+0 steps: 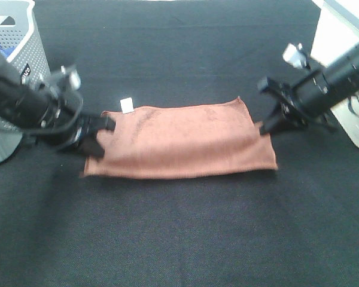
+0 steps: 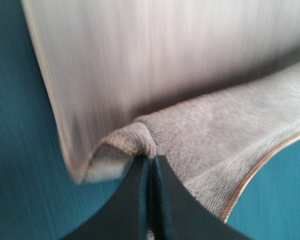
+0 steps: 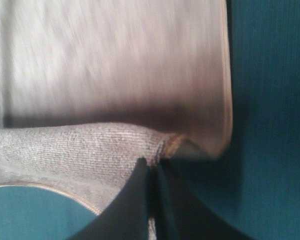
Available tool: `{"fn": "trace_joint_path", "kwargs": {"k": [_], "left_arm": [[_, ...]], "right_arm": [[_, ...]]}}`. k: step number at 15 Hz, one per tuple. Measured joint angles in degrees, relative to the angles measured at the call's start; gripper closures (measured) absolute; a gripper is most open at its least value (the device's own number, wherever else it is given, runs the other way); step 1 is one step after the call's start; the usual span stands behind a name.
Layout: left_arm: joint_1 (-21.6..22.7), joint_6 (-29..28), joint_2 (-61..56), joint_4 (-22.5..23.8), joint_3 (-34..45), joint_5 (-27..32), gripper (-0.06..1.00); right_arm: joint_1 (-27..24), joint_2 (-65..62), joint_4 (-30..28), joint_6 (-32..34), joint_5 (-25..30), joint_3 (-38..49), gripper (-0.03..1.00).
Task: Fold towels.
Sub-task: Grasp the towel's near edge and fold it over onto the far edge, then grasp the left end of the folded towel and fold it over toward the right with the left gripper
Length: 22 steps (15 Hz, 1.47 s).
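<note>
Towel: the towel (image 1: pixel 182 142) lies on the table (image 1: pixel 179 239) as a wide band between the arms; white tag (image 1: pixel 127 104) at its far left corner
Left fingers (image 2: pixel 130 205): pressed together, pinching a lifted corner of the upper layer
Right fingers (image 3: pixel 127 200): likewise pinching the opposite corner
Done: apparently one fold; two layers show
Left: let go; probably another fold

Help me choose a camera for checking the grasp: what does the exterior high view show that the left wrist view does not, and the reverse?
Only the exterior high view: the whole towel, its white tag, the grey basket and the right gripper. Only the left wrist view: the left gripper shut on a pinched-up corner. Both: the towel and left gripper.
</note>
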Motion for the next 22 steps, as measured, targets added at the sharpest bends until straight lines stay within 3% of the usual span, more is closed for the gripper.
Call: {"fn": "trace_joint_path", "kwargs": {"k": [3, 7, 10, 12, 13, 15, 17, 19, 22], "left_arm": [[0.0, 0.1, 2.6, 1.1, -7.3, -4.4, 0.94], [0.2, -0.5, 12.5, 4.6, -20.1, -4.9, 0.94], [0.4, -2.8, 16.2, 5.0, -24.9, -4.6, 0.91], [0.6, -3.9, 17.3, 5.2, -25.1, -4.2, 0.61], [0.6, -3.9, 17.3, 5.2, -25.1, -4.2, 0.61], [0.6, -4.1, 17.4, 5.7, -25.2, -3.4, 0.31], [0.6, -6.0, 17.4, 9.3, -25.3, -2.1, 0.23], [1.7, -16.8, 17.4, 17.5, -25.3, 0.4, 0.22], [3.5, -23.0, 17.6, 20.2, -25.3, 0.2, 0.21]], "right_arm": [[0.0, 7.3, 0.0, 0.2, 1.2, -13.4, 0.97], [0.0, 18.0, -3.1, 3.5, 3.1, -30.3, 0.97], [0.0, 21.9, -5.4, 6.4, 4.4, -34.5, 0.94], [0.0, 22.5, -6.0, 7.3, 5.0, -35.0, 0.55], [0.0, 22.5, -6.0, 7.3, 5.0, -35.0, 0.55], [0.0, 22.2, -6.5, 7.3, 6.2, -35.0, 0.23], [0.0, 21.0, -8.3, 7.3, 8.4, -35.1, 0.14], [0.0, 20.2, -10.2, 8.3, 12.0, -35.1, 0.13], [0.0, 20.2, -11.6, 8.8, 13.0, -35.1, 0.12]]}}
